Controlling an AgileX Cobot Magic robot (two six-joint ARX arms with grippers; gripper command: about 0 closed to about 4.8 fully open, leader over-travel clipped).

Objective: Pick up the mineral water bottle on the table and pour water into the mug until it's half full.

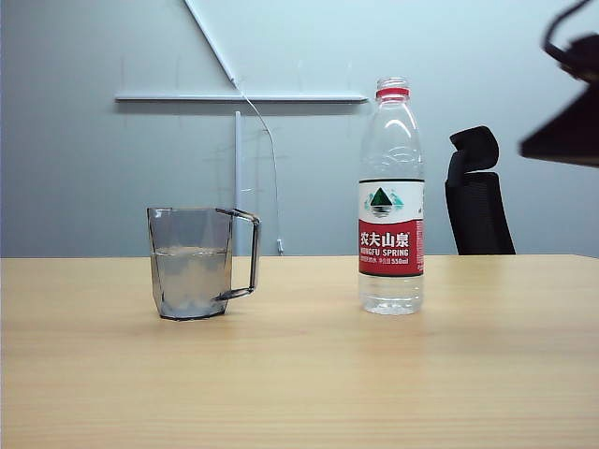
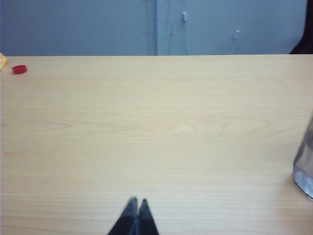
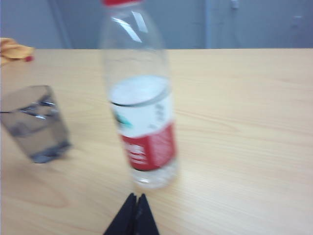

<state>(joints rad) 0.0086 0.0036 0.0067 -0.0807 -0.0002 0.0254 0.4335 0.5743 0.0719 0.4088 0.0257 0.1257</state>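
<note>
**Bottle upright on the table, both claws closed and empty**

The mineral water bottle (image 1: 391,196) stands upright on the table (image 1: 299,374), to the right of the mug (image 1: 192,263) and well apart from it in the exterior view. It has no cap on, and only a little water shows at its base. The mug also stands upright, its handle turned toward the bottle, with water (image 1: 192,278) reaching roughly halfway up its sides.

In the right wrist view the right gripper (image 3: 136,198) has its two fingertips pressed together with nothing between them. The bottle (image 3: 141,98) stands just ahead of the tips, near but not touching, and the mug (image 3: 35,122) sits off to one side of it. In the exterior view only a dark, blurred part of the right arm (image 1: 566,103) shows at the upper right edge, high above the table.

The left gripper (image 2: 137,201) is likewise closed on nothing, over bare table (image 2: 156,127). An edge of the mug (image 2: 305,169) shows at the frame's side, well apart from the tips. A small red cap (image 2: 19,69) lies far across the table.
</note>
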